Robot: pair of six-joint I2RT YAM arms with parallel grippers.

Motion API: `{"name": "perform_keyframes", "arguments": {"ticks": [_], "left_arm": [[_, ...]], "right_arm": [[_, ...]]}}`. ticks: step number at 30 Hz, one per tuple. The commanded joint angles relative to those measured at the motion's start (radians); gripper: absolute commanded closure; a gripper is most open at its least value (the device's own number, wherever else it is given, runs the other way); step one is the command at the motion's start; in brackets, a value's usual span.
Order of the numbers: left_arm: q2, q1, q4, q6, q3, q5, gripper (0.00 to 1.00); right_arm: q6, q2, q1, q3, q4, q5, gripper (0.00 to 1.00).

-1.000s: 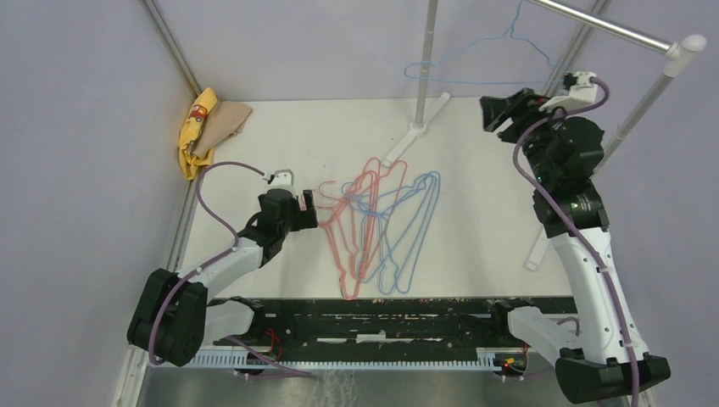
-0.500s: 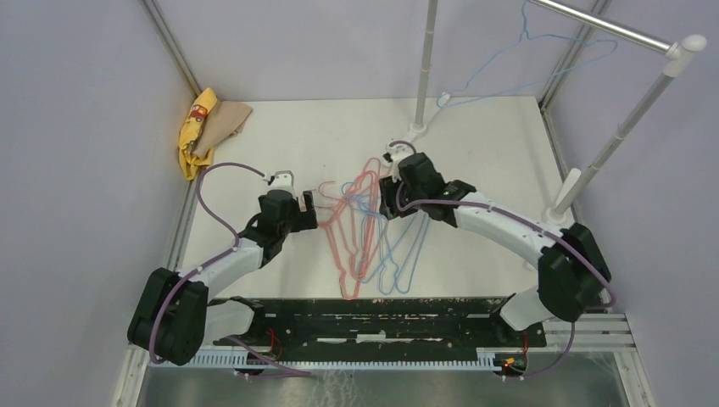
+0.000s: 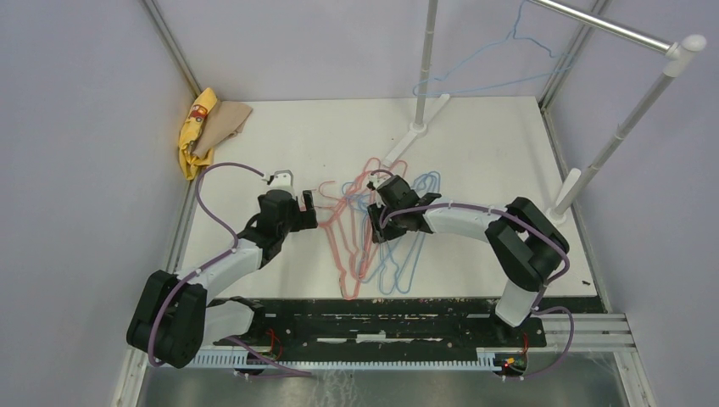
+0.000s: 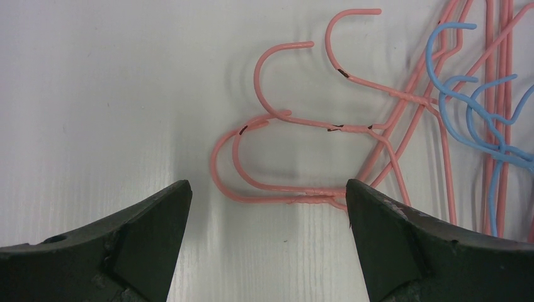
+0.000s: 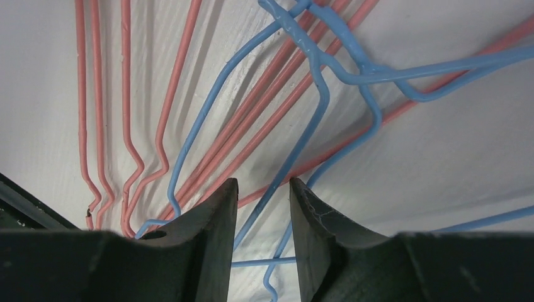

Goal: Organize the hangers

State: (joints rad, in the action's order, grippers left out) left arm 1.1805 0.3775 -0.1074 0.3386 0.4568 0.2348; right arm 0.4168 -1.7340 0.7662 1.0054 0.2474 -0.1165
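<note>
White tabletop (image 3: 280, 127), pale lilac walls. The hangers (image 3: 366, 246) lie mid-tabletop in one overlapped heap, pink and light blue wires crossing. You can't count them, and the right arm covers the heap's upper middle from above. One more blue hanger (image 3: 475, 56) hangs off the rack rail (image 3: 610, 27) at upper right, its hook cut by the frame edge.

Left gripper (image 4: 267, 207): fingers (image 4: 151, 220) spread wide and holding nothing, just short of four pink hooks with small dark marks on the wire.

Right gripper (image 5: 263, 185): low over the heap, fingers (image 5: 214, 214) drawn close with a narrow gap left. A blue wire runs into that gap. You can't tell whether either finger touches it, because the finger bodies hide the lower run.
</note>
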Motion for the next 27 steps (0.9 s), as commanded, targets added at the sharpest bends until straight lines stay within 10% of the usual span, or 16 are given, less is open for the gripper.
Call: {"name": "perform_keyframes", "arguments": {"ticks": [1, 11, 27], "left_arm": [[-0.01, 0.002, -0.046, 0.016, 0.008, 0.015, 0.01], [-0.017, 0.003, -0.043, 0.017, 0.005, 0.016, 0.01], [-0.016, 0.002, -0.045, 0.023, 0.001, 0.019, 0.01]], "right_arm": [[0.022, -0.03, 0.013, 0.011, -0.057, -0.017, 0.58], [0.036, 0.051, 0.013, -0.016, -0.027, 0.043, 0.99], [0.026, 0.637, 0.012, 0.003, 0.246, 0.225, 0.99]]}}
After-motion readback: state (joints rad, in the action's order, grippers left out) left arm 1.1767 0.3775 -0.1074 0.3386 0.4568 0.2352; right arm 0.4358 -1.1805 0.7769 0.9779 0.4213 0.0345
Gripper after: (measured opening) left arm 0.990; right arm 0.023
